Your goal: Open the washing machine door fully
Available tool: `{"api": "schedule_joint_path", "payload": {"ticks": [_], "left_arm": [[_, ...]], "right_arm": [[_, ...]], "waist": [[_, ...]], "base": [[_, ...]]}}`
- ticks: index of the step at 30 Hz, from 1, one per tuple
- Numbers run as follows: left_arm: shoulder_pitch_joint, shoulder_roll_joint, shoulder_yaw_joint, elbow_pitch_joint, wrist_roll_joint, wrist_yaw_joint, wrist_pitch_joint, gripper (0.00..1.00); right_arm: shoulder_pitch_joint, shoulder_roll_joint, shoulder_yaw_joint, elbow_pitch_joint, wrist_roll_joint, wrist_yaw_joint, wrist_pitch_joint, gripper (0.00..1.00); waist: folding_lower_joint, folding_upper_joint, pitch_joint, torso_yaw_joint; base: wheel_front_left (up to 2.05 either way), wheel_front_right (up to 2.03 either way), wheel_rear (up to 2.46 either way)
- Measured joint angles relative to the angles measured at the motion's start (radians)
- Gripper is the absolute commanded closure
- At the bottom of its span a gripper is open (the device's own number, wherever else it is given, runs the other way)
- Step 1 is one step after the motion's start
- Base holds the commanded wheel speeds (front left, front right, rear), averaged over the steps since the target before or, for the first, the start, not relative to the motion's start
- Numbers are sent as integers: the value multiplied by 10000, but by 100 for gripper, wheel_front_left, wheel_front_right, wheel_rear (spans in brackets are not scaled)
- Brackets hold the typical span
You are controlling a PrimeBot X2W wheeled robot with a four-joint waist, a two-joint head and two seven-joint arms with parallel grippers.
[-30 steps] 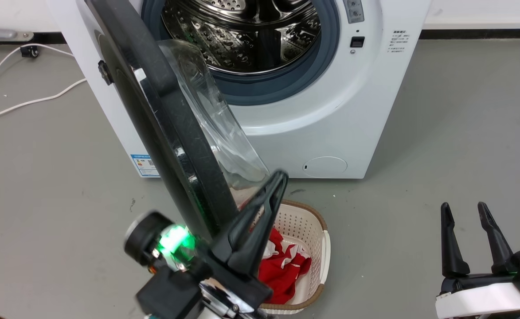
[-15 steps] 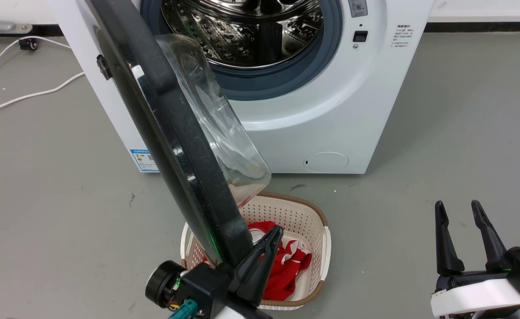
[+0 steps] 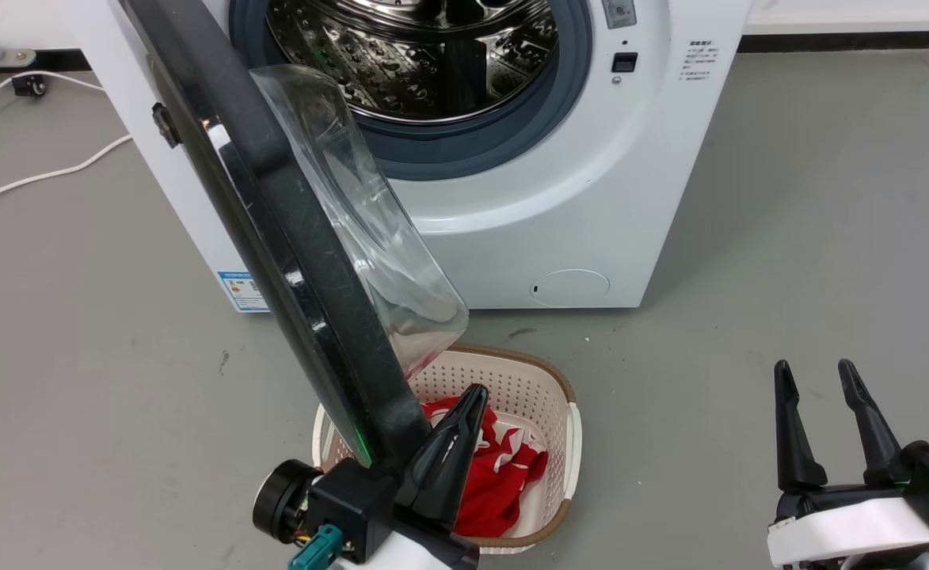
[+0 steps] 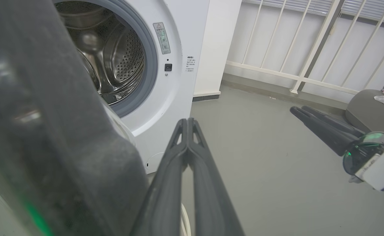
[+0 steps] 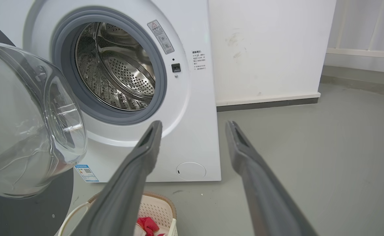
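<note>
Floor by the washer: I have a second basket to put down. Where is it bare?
The floor is bare right of the washer and basket, up to the right gripper, and left of the door, out to the cable. Crowded before the drum: door, basket and left gripper sit close together.

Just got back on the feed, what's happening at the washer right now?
The washing machine door stands well out from the machine, leaving the steel drum exposed. The left gripper, fingers pressed shut, sits beside the door's lower rim on its glass-bowl side; I can't confirm contact. The right gripper hangs open at the lower right, holding nothing. A basket with red clothing sits on the floor in front of the machine.
</note>
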Motion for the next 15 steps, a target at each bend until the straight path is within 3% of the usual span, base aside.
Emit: {"api": "schedule_joint_path", "payload": {"ticks": [7,15], "left_arm": [[331,19,17,-127,-19,211,-61,100],[859,27,-100,-301,-90,395,-132,100]], "right_arm": [[18,0,-31,27,2,0,17,0],[73,2,-36,-167,-107,0,240,0]], "waist": [[0,0,-20,358],[0,0,-16,1475]], "base": [[0,0,0],[0,0,0]]}}
